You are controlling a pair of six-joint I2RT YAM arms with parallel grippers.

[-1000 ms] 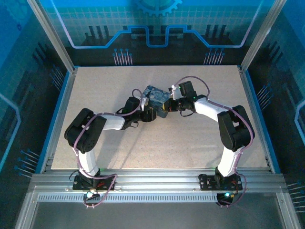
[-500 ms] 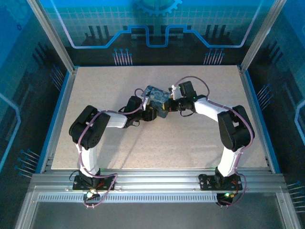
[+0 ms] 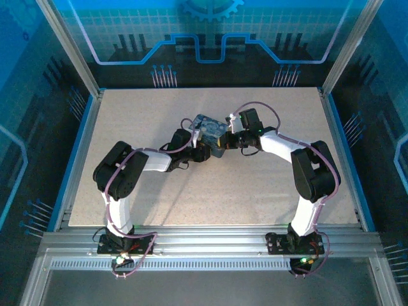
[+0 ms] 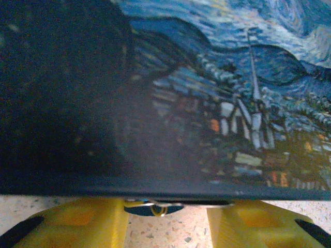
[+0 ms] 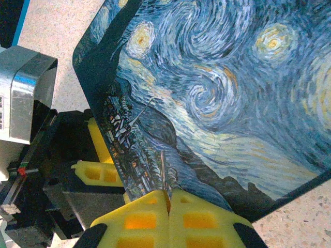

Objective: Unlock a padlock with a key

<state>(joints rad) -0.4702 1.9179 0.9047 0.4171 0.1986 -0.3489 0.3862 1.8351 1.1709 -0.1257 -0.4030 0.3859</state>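
Progress looks early: my right tool [image 5: 168, 199] is pinched together on the key [image 5: 163, 170]. My left tool [image 4: 168, 219] is apart, the padlock [image 4: 154, 208] between its fingers, under the starry-night box [image 3: 209, 129], mid-surface [image 3: 255, 191]. Insertion and turning are not yet done.

I'm watching both arms folding inward, elbows out wide, forearms pointing at each other. The left gripper [image 3: 204, 152] is sitting low with its yellow fingers [image 4: 77, 222] standing apart; whether they're gripping anything, I can't tell. The right gripper [image 3: 224, 141] is pressing its fingers together, pinching the key [image 5: 163, 173].
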